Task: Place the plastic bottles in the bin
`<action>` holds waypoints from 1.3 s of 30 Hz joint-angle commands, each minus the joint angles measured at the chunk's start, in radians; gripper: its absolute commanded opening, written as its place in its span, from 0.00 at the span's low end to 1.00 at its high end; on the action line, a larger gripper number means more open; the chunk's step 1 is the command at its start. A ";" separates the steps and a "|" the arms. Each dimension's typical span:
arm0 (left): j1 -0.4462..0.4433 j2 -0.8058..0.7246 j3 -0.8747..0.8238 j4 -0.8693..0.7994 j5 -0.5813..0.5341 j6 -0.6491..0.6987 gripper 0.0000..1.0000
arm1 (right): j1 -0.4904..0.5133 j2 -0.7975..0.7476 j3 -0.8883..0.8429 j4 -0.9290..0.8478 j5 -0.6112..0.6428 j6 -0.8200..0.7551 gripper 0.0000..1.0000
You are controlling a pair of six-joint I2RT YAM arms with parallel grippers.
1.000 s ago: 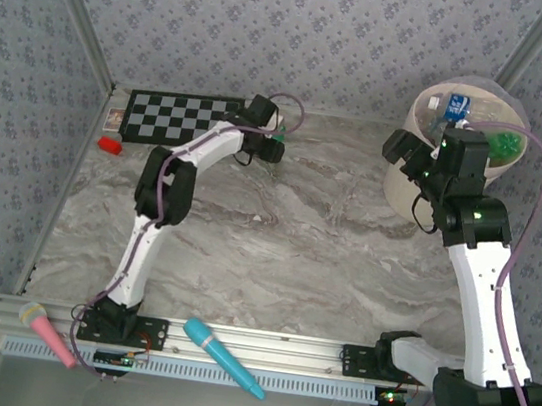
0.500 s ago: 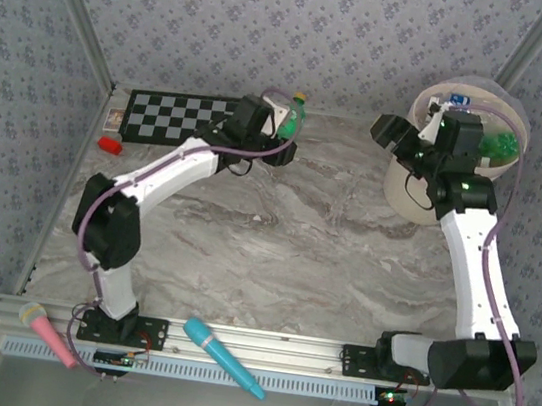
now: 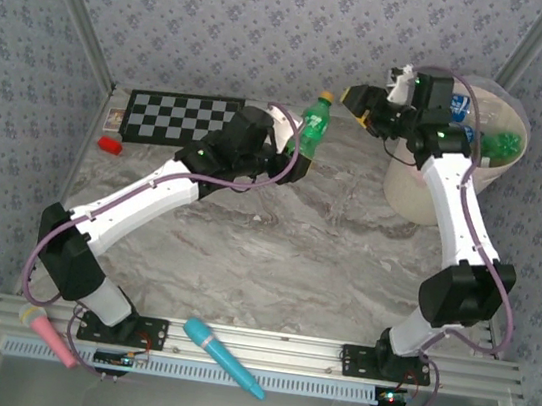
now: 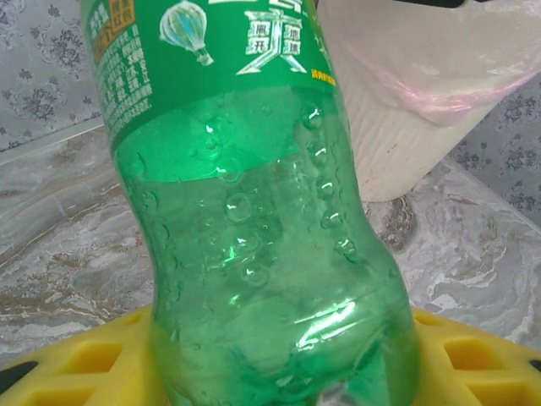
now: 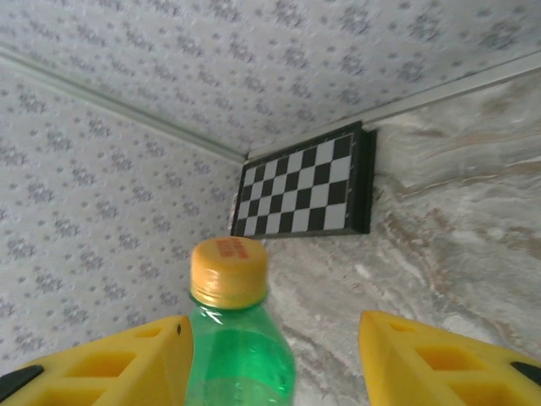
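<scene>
Left end effector (image 3: 295, 156), clamped on the bottle (image 3: 314, 128), should hold steady while the right end effector (image 3: 365, 102), jaws apart, takes the neck.

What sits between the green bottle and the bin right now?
In the top view, the open right gripper sits between the green bottle and the bin, facing the bottle.

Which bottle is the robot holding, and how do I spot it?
Find the tall pale bin in the far right corner of the table. Just left of it the left gripper holds a green bottle: unlike the bottles in the bin, it hangs in the air, orange-capped.
</scene>
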 commanded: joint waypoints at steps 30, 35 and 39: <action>-0.037 -0.061 0.064 -0.063 -0.086 0.057 1.00 | -0.076 -0.021 0.155 -0.140 -0.063 -0.011 0.22; 0.002 -0.095 0.049 -0.042 -0.064 0.023 1.00 | -0.204 -0.092 0.158 -0.155 -0.044 -0.025 0.21; 0.037 -0.111 0.023 -0.027 -0.026 -0.011 1.00 | -0.315 -0.129 0.181 -0.157 -0.010 -0.038 0.20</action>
